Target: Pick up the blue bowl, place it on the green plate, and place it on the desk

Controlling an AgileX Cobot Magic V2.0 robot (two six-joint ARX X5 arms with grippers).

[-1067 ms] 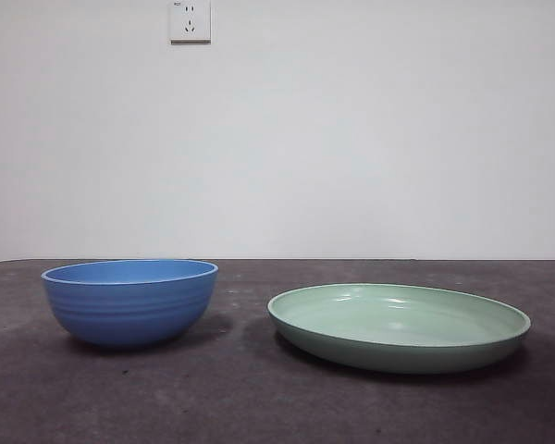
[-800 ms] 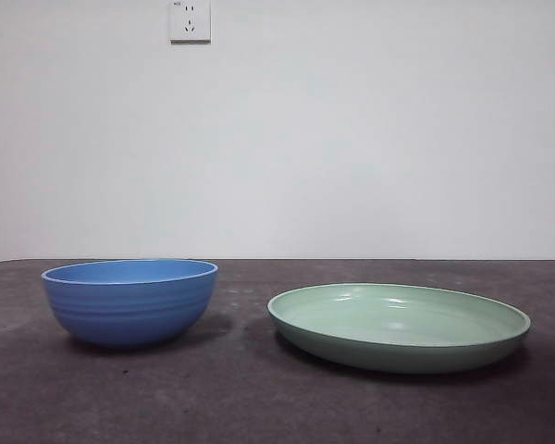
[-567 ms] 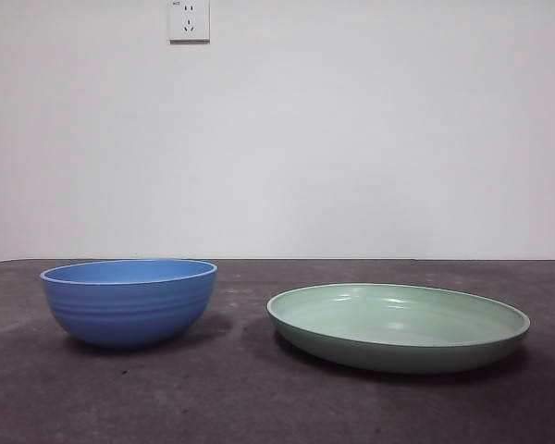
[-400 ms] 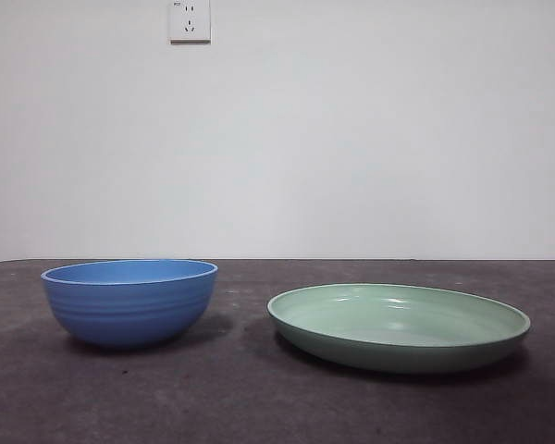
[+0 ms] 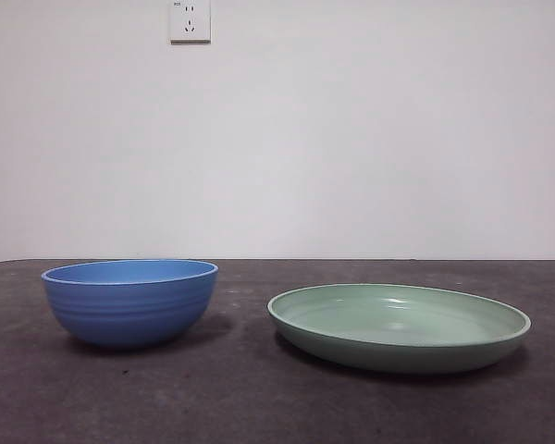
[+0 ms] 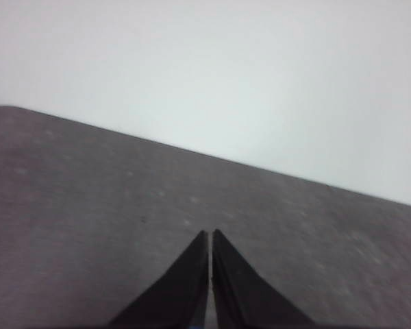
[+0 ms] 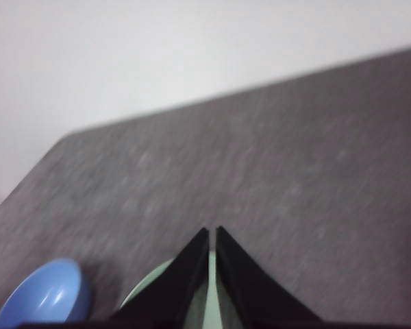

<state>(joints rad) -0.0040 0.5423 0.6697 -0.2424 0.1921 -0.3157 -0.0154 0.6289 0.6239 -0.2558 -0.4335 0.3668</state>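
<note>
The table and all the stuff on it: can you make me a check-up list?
Surface: dark speckled desk, bare apart from the two dishes.
Job's things: blue bowl upright on the desk; green plate beside it, apart, nothing on it.
Clutter: nothing seen.
Grippers: left pincer shut, over bare desk; right pincer shut, above the plate's edge; neither holds anything.
Cables: nothing seen.
Surroundings: plain white wall, wall socket.
</note>
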